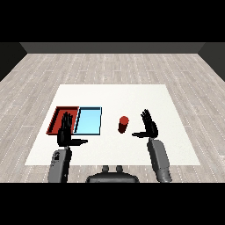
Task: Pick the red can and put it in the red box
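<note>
The right hand (149,124), fingers spread and empty, waits beside the upright red can (123,124) for a grasp; the left hand (66,131), likewise released, hovers over the red tray (55,118).

One white bench (132,94) carries two trays, one red tray (57,115) and one light blue tray (89,121), and one red can (123,124). Two black hands: left hand (66,130), right hand (149,125).

No legible text, label, brand, number or sign is appearing on any surface, including the small red cylindrical can (123,124) standing on the white table (132,96).
</note>
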